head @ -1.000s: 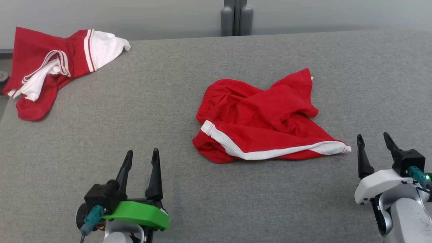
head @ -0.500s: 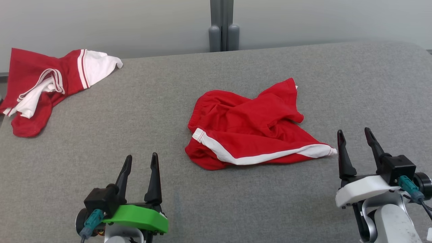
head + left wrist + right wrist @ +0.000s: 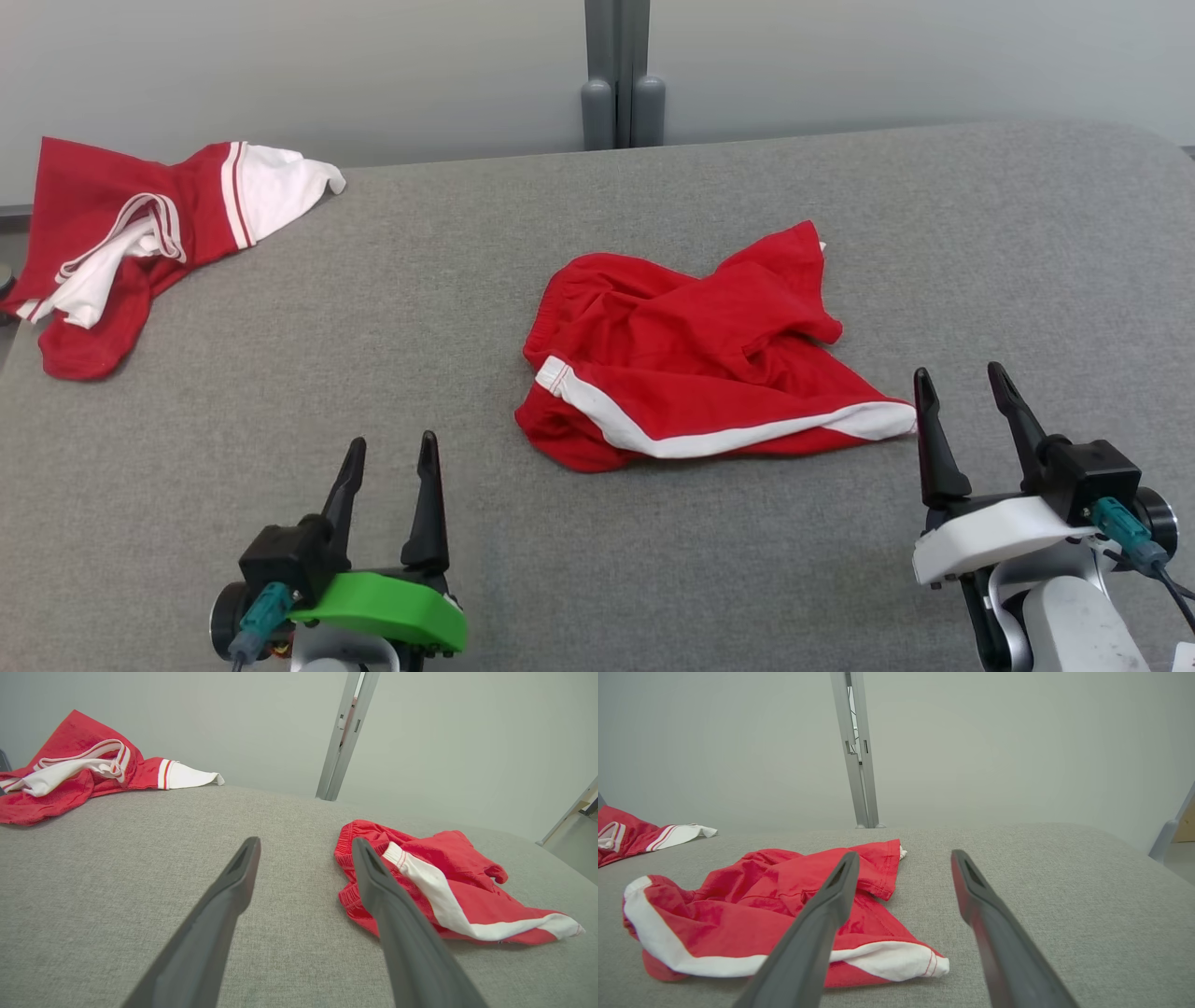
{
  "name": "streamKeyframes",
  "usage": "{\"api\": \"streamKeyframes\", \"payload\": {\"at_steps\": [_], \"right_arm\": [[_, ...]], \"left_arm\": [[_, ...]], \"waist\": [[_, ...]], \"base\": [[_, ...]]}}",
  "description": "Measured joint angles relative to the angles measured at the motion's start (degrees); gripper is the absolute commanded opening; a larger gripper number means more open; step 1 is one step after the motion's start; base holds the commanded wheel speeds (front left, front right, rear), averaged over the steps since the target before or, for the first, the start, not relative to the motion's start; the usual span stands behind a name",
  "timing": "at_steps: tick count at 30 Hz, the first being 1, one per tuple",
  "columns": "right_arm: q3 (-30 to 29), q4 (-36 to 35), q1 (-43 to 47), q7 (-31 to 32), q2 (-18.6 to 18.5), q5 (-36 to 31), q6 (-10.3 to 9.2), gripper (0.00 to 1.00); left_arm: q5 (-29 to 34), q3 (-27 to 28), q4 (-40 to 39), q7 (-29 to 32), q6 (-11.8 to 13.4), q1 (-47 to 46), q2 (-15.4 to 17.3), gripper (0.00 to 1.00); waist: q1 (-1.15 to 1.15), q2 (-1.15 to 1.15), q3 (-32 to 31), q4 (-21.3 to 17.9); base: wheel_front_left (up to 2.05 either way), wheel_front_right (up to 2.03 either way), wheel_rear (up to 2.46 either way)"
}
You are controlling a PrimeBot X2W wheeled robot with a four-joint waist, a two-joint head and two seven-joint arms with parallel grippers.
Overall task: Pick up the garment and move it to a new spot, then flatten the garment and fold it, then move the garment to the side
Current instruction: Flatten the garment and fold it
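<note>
Low over a grey table (image 3: 280, 373), the right gripper (image 3: 960, 371) hangs spread wide and empty, its inner finger just beside the white-trimmed corner of the crumpled red shorts (image 3: 691, 355). Across from it the left gripper (image 3: 393, 441), likewise agape and empty, sits well apart from the shorts' near-left edge. A red-and-white jersey (image 3: 121, 233) lies at the table's far left corner.

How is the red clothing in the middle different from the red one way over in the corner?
The middle garment is mostly red with one white band along its edge. The corner garment has a big white patch and thin stripes. The middle garment lies in the centre of the grey table, close to the right claw. The corner garment sits at the far left edge, far from it. Both are red and white, crumpled, and not held by anything.
</note>
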Motion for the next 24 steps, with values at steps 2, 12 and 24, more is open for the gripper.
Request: {"api": "streamKeyframes", "payload": {"at_steps": [2,12,24], "right_arm": [[0.0,0.2,0.0,0.0,0.0,0.1,0.0,1.0],[0.6,0.8,-0.2,0.0,0.0,0.3,0.0,1.0],[0.8,1.2,-1.3,0.0,0.0,0.5,0.0,1.0]], "left_arm": [[0.9,-0.6,1.2,0.0,-0.5,-0.3,0.0,1.0],[3.3,-7.1,9.5,8.5,-5.1,-13.5,0.2,1.0],[-0.8,-10.9,17.0,26.2,-7.0,-24.4,2.2,1.0]], "waist": [[0.0,0.0,0.2,0.0],[0.0,0.0,2.2,-1.1],[0.0,0.0,4.8,-4.5]], "base": [[0.0,0.0,0.0],[0.0,0.0,0.0],[0.0,0.0,0.0]]}}
